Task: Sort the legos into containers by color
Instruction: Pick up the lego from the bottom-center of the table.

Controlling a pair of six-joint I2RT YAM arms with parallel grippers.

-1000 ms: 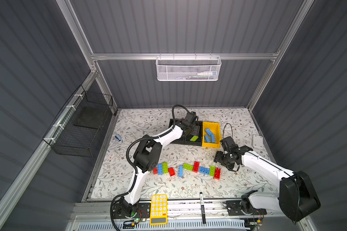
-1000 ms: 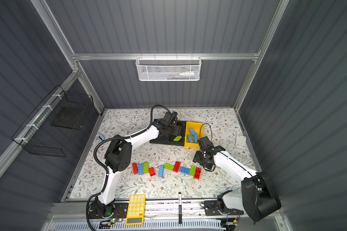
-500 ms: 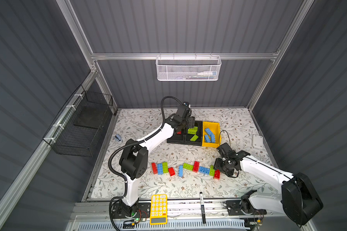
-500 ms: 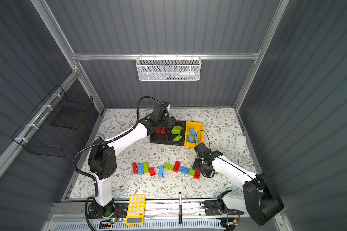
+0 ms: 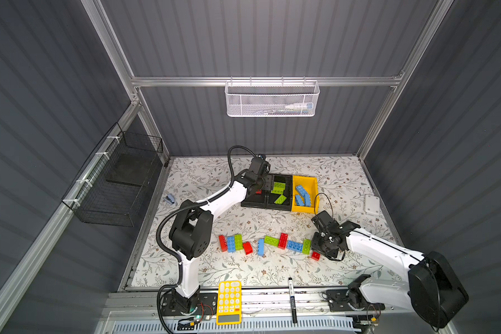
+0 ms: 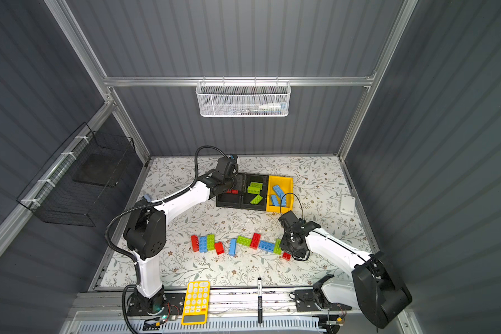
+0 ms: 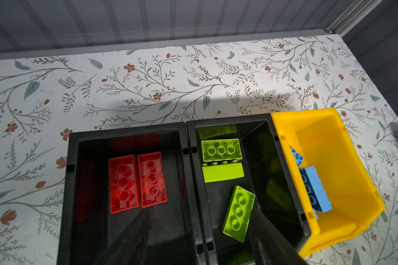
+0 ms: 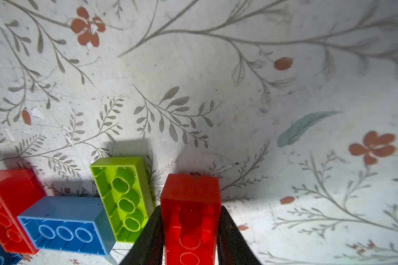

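Several red, blue and green legos lie in a row on the floral mat, from a red one point(image 5: 222, 243) to another red one point(image 5: 306, 246). At the row's right end my right gripper point(image 8: 190, 229) is shut on a red lego point(image 8: 191, 202), which rests on the mat point(image 5: 315, 255). My left gripper point(image 7: 200, 231) hovers open and empty over the two black bins. One black bin point(image 7: 124, 134) holds two red legos, the other point(image 7: 228, 121) three green ones. Blue legos lie in the yellow bin point(image 7: 319, 128).
A yellow calculator point(image 5: 228, 300) and a black marker point(image 5: 292, 297) lie on the front rail. A white block point(image 5: 371, 204) sits at the mat's right edge, a small blue item point(image 5: 169, 199) at its left edge. Wire baskets hang on the left wall point(image 5: 119, 182) and back wall point(image 5: 271, 99).
My right gripper moved down to the red lego at the row's right end and closed on it. My left gripper drifted left from the green bin and stayed open.
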